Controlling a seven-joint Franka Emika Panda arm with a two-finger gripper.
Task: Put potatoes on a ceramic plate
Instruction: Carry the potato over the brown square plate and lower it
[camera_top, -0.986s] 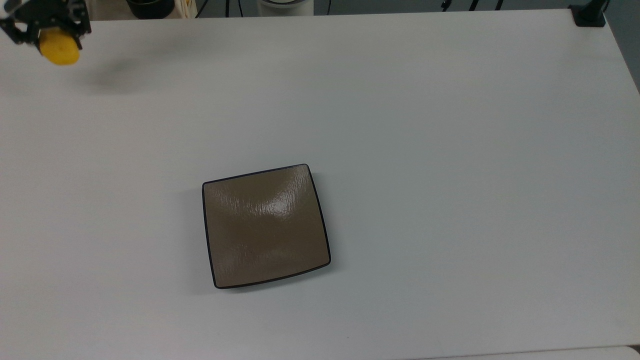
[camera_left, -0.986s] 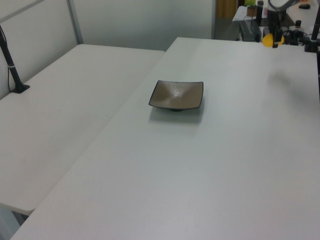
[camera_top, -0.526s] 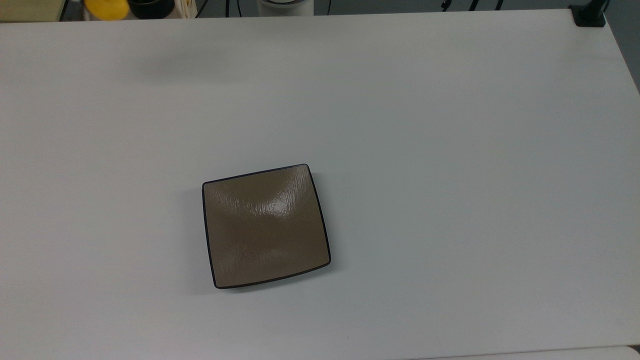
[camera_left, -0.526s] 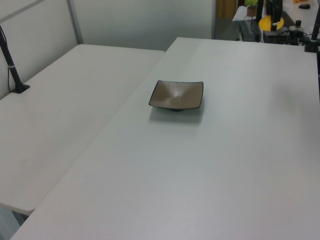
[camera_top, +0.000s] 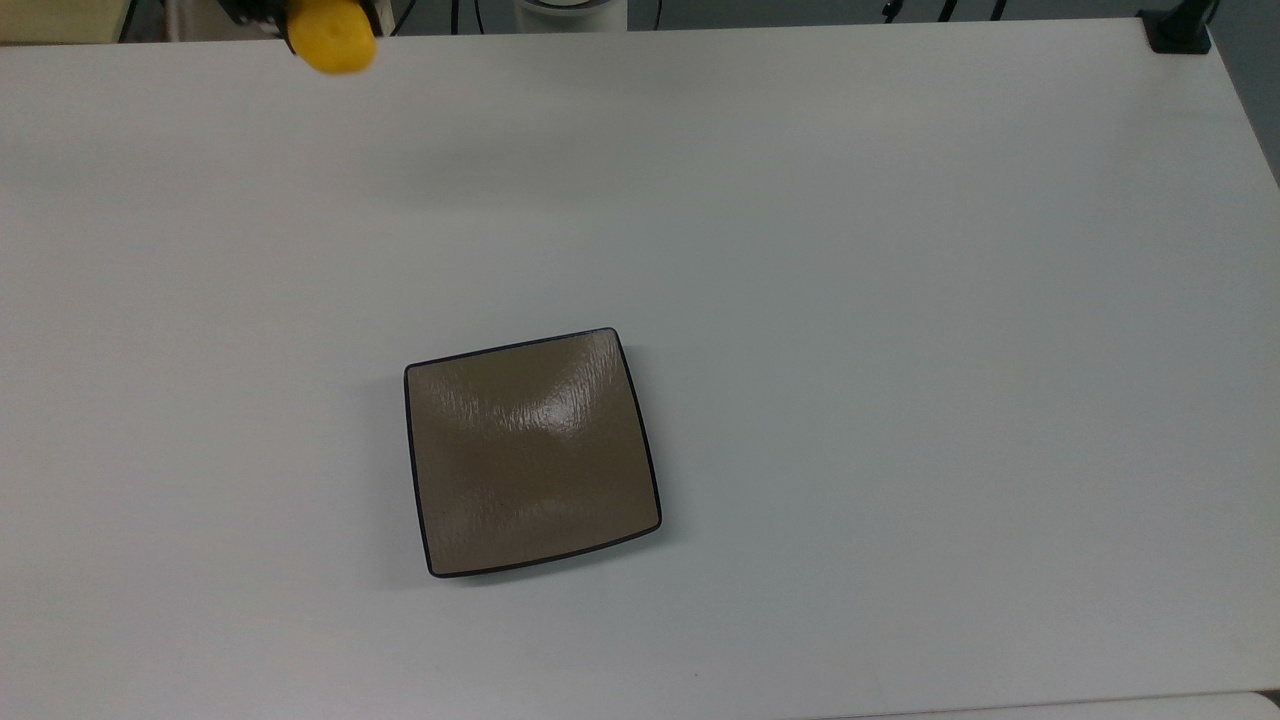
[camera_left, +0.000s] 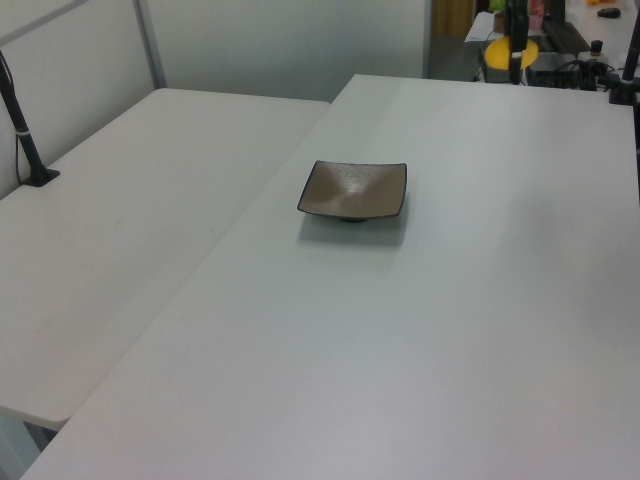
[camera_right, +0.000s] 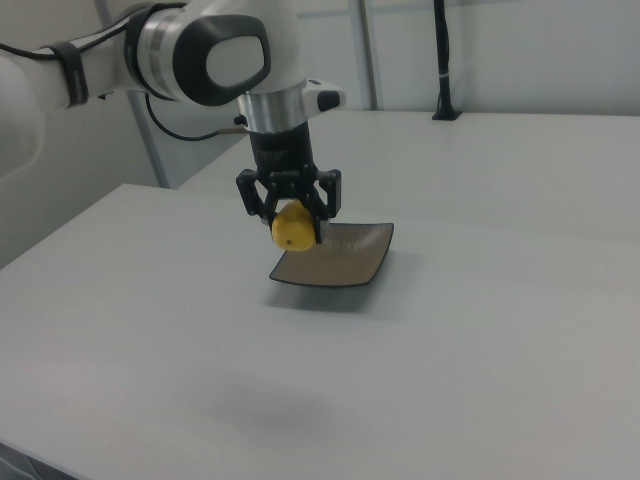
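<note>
The gripper (camera_right: 291, 228) hangs in the air above the white table (camera_top: 900, 300), its two black fingers (camera_right: 325, 205) clamped on the potato (camera_right: 292, 230). The potato is a small, bright yellow, smooth lump, gripped from either side, with the fingertips reaching down to about its bottom. It is well off the tabletop, and a faint soft shadow lies on the table below it.

The ceramic plate (camera_top: 530, 452) is the thing to steer by. It is square and glossy brown with rounded corners and a thin black rim, slightly dished in the middle, and it sits flat on the table with nothing on it. In the top view, the potato (camera_top: 331, 38) is well apart from the plate, up at the table's far edge and toward the top view's left of the plate. In the left view, the potato (camera_left: 510, 54) sits beyond the plate (camera_left: 353, 191), past the table's far end and off to the left view's right. In the right view, the plate (camera_right: 334, 256) lies behind and just to the right view's right of the held potato, so the two overlap only by line of sight, not by touch.

The arm (camera_right: 190, 55), white with a dark wrist section, reaches in from the right view's upper left and points the gripper straight down.
</note>
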